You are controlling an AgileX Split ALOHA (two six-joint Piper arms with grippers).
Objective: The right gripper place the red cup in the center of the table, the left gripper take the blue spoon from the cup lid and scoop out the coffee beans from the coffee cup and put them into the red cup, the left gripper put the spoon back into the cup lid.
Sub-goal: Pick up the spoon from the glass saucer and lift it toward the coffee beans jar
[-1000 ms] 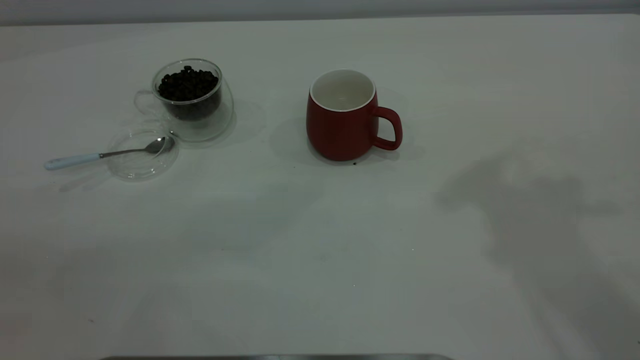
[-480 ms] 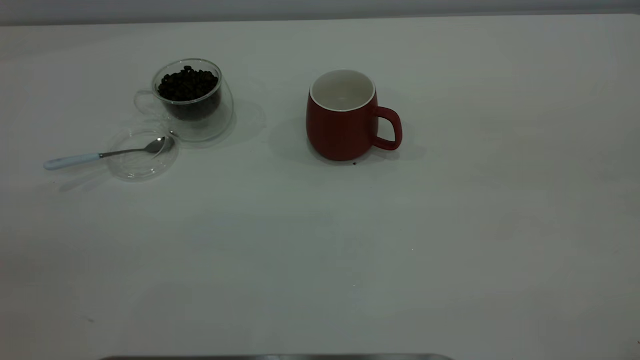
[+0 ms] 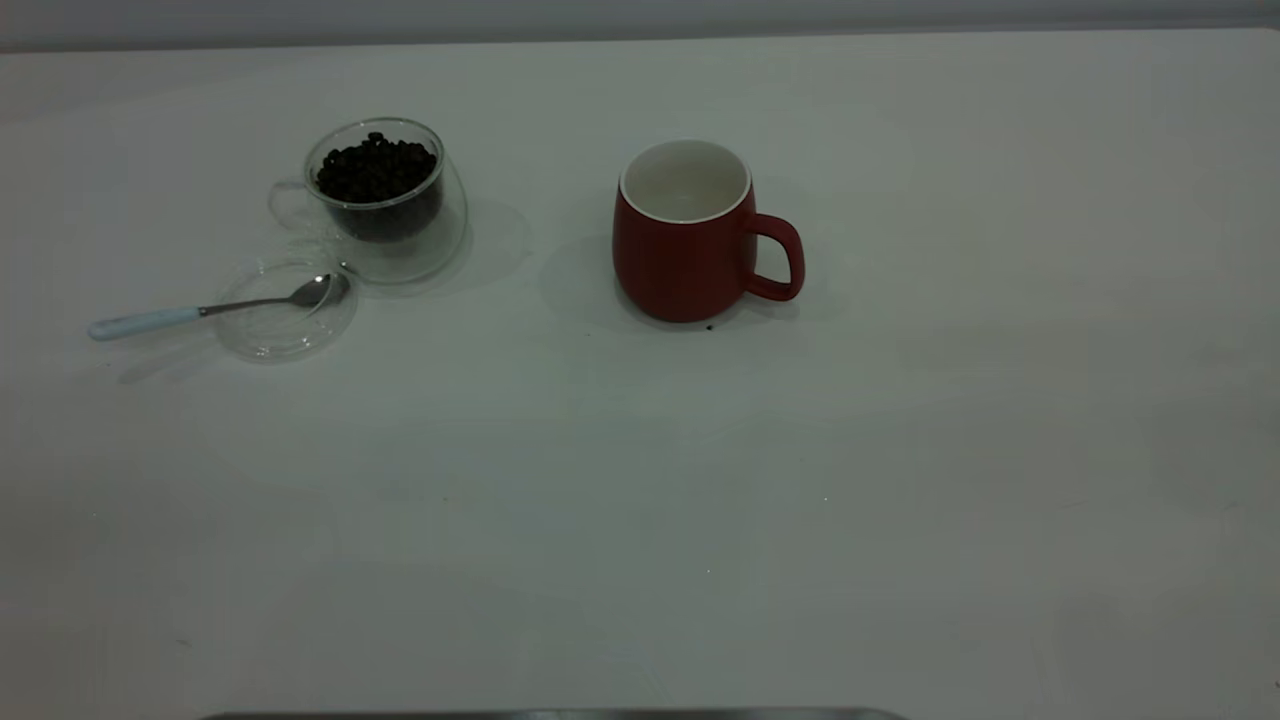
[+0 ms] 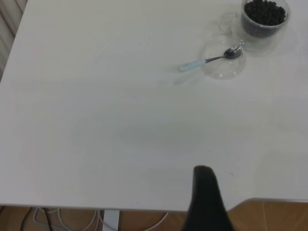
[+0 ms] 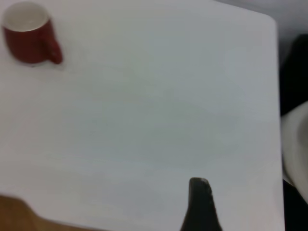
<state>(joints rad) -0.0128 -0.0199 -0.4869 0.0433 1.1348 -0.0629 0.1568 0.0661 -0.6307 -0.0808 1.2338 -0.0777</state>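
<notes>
The red cup (image 3: 685, 250) stands upright and empty near the middle of the white table (image 3: 640, 500), handle to the right; it also shows in the right wrist view (image 5: 29, 38). The coffee cup (image 3: 385, 200) with coffee beans (image 3: 376, 168) stands at the back left. In front of it lies the cup lid (image 3: 285, 310) with the blue spoon (image 3: 200, 312), bowl in the lid, handle pointing left. Neither gripper shows in the exterior view. The left gripper (image 4: 204, 175) is open, a single black tip showing over the table's near edge, far from the spoon (image 4: 207, 60). The right gripper (image 5: 198, 185) is likewise open, far from the cup.
A small dark speck (image 3: 709, 326) lies at the red cup's base. The left wrist view shows the table edge with wooden floor (image 4: 269, 216) and cables below. The right wrist view shows the table's side edge and a white rounded object (image 5: 296, 144) beyond it.
The large arm shadow on the right part of the table a second ago is gone. The cups, lid and spoon have not moved.
</notes>
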